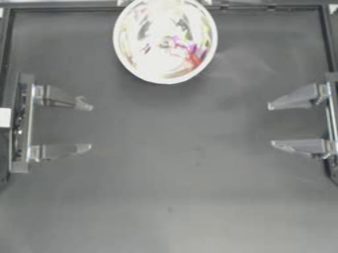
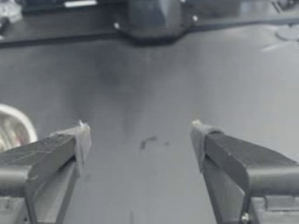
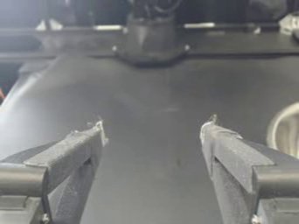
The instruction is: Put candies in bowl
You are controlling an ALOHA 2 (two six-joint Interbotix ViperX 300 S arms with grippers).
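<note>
Top view: both pincers (image 1: 88, 126) (image 1: 272, 125) wide, empty

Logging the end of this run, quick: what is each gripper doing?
Left gripper: open, holding nothing, parked at the left edge.
Right gripper: open, holding nothing, parked at the right edge.

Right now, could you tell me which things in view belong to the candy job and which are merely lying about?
Job:
- bowl, table's far edge
- candies, colourful wrappers inside the bowl
- left gripper, open, parked left
- right gripper, open, parked right

Lying about:
- nothing visible on the table
</note>
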